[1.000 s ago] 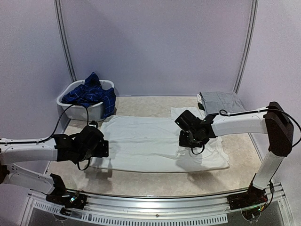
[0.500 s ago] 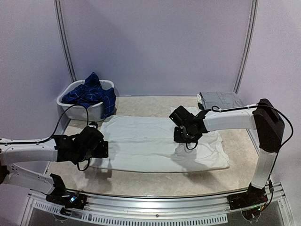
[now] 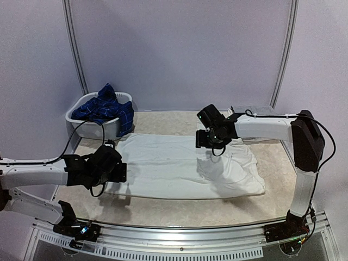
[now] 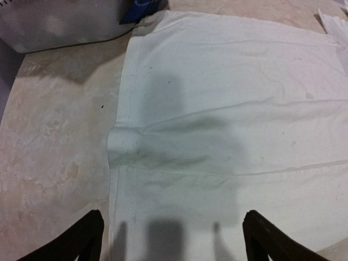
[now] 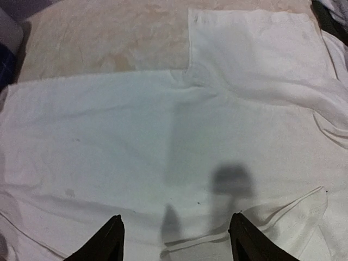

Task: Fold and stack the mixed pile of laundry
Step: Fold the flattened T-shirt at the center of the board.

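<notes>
A white garment (image 3: 174, 166) from the laundry pile lies spread flat across the middle of the table, its right part rumpled and folded over. My left gripper (image 3: 117, 173) hovers open above its left hem (image 4: 122, 147), nothing between the fingers (image 4: 87, 239). My right gripper (image 3: 204, 139) hangs open over the garment's far edge, with white cloth (image 5: 136, 136) below it and no cloth between the fingertips (image 5: 247, 242). A navy plaid shirt (image 3: 106, 109) is heaped in the basket.
The oval white basket (image 3: 89, 126) stands at the back left, its wall (image 4: 54, 22) just beyond the garment's corner. A folded grey piece (image 3: 251, 109) lies at the back right, mostly behind the right arm. Bare beige tabletop (image 4: 49, 141) lies left of the hem.
My right gripper has opened and let go of the white cloth, then drawn back toward the far edge. The garment's right part now lies folded over. The left arm has stayed put.
</notes>
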